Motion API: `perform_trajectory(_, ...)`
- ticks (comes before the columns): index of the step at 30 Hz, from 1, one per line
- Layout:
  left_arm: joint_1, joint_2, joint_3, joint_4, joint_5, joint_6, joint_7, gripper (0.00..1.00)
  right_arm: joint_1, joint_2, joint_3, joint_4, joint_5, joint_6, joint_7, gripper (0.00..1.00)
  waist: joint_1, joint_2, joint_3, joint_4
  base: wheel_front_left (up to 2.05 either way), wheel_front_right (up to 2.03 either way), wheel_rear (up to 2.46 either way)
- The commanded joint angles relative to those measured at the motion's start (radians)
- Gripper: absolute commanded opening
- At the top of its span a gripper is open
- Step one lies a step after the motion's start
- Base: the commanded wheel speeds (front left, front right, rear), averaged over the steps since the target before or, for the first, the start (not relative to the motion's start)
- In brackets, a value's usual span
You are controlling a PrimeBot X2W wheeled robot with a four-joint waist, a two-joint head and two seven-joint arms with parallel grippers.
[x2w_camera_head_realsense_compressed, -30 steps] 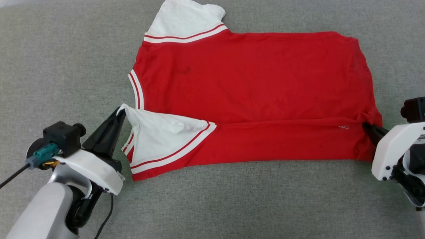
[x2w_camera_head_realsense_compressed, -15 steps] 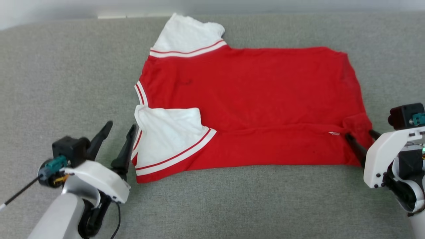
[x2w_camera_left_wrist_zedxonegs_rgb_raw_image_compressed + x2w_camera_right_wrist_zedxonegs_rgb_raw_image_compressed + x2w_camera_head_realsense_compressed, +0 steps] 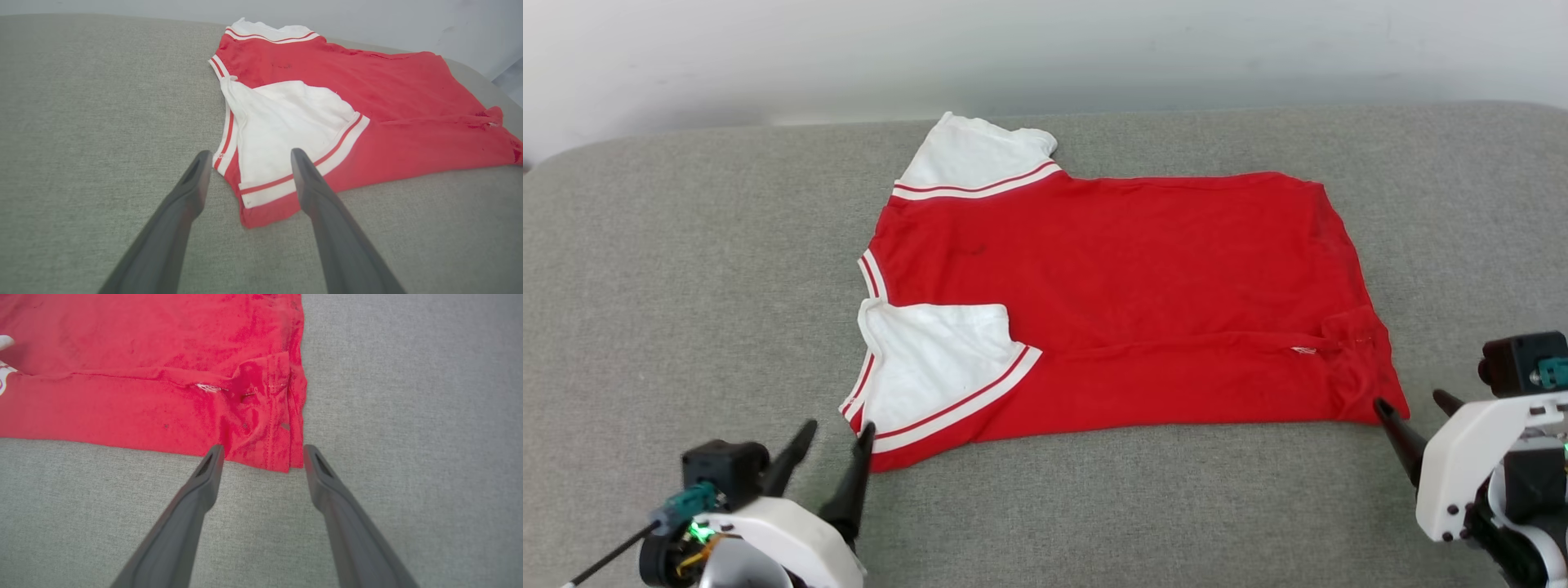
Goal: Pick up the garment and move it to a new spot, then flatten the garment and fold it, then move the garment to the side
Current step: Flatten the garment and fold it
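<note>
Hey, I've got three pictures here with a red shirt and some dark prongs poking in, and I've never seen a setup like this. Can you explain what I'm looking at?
This is a two-armed robot folding laundry. The wide picture comes from a camera on its head, looking down at a grey padded surface. The other two come from cameras on its wrists, each looking along that arm's own two dark fingers. On the surface lies the garment, a red shirt with white sleeves, its near long edge folded over the body. The left gripper sits by the sleeve end, and the right gripper sits by the hem corner. Both stand open and hold nothing.
</note>
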Motion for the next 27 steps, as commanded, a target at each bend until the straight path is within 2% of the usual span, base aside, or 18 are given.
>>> perform_trajectory(1,0.011,0.004,-0.006,-0.009,0.002,0.004,0.009,1.0,0.015,0.009,-0.005,-0.011,-0.01,0.0,0.003,1.0,0.0001,0.0,0.001,-0.002,0.0,0.0,0.0)
perform_trajectory(10,0.021,0.023,-0.039,-0.017,0.015,0.054,0.114,1.0,0.071,0.089,-0.036,-0.095,-0.044,0.0,0.015,1.0,0.0001,0.0,0.041,-0.028,0.0,0.0,0.0)
perform_trajectory(23,-0.038,0.013,-0.022,0.082,-0.002,0.077,0.134,1.0,0.043,0.11,-0.034,-0.116,-0.047,0.0,-0.033,1.0,0.0001,0.0,0.127,-0.053,0.0,0.0,0.0)
perform_trajectory(24,-0.038,0.012,-0.03,0.097,-0.006,0.07,0.15,0.89,0.039,0.11,-0.032,-0.115,-0.047,0.0,-0.039,1.0,0.0001,0.0,0.132,-0.054,0.0,0.0,0.0)
perform_trajectory(25,-0.035,0.011,-0.042,0.111,-0.013,0.06,0.167,0.42,0.036,0.108,-0.031,-0.114,-0.047,0.0,-0.041,1.0,0.0001,0.0,0.135,-0.054,0.0,0.0,0.0)
perform_trajectory(26,-0.029,0.01,-0.055,0.124,-0.016,0.05,0.183,0.01,0.033,0.106,-0.03,-0.112,-0.047,0.0,-0.043,1.0,0.0001,0.0,0.137,-0.054,0.0,0.0,0.0)
perform_trajectory(27,-0.027,0.009,-0.068,0.135,-0.02,0.042,0.197,0.0,0.032,0.102,-0.029,-0.111,-0.049,0.0,-0.045,1.0,0.0001,0.0,0.139,-0.053,0.0,0.0,0.0)
